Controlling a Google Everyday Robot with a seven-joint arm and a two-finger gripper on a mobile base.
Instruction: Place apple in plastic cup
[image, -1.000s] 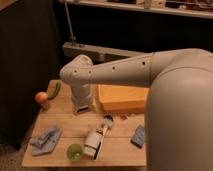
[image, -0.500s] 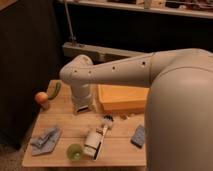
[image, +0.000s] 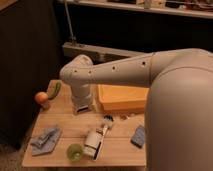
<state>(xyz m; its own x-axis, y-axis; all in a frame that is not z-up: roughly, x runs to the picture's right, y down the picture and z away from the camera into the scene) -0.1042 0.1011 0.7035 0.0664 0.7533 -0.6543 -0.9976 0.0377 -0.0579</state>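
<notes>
The apple (image: 41, 97) is small and orange-red and sits at the far left edge of the wooden table (image: 65, 122), beside a long green vegetable (image: 54, 90). The plastic cup (image: 75, 151), translucent yellowish-green, stands near the table's front edge, left of a lying white bottle (image: 93, 142). My arm reaches in from the right and bends down over the table's middle. My gripper (image: 83, 107) is at the lower end of the wrist, right of the apple and behind the cup, apart from both.
A large yellow-orange tray (image: 122, 97) lies at the back right of the table. A grey-blue cloth (image: 46, 139) lies front left and a blue sponge (image: 138, 136) front right. The dark wall stands close on the left.
</notes>
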